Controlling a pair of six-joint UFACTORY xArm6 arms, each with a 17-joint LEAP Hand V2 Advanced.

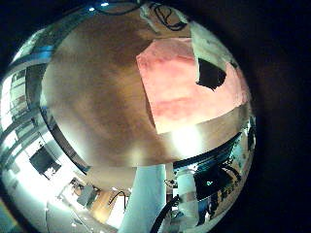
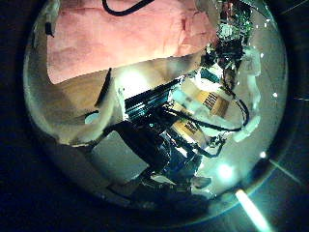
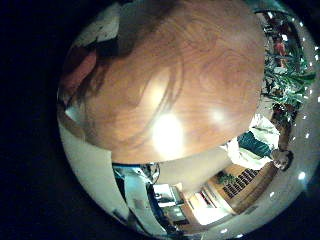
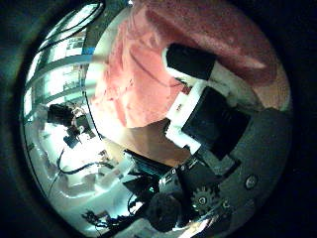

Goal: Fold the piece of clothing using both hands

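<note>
Item, nearest: our right hand (image 4: 213, 114) low over the pink garment (image 4: 173, 55), which lies flat on the wooden table (image 3: 170, 80); its fingers (image 4: 198, 59) reach out fairly straight above the cloth, grasping nothing we can see. Item, farther: our left hand (image 2: 222, 58) beside the garment's edge, finger state not discernible. Step judged: approach before the first fold; next, both hands must pinch an edge — the left little-finger view shows the garment's outline.
</note>
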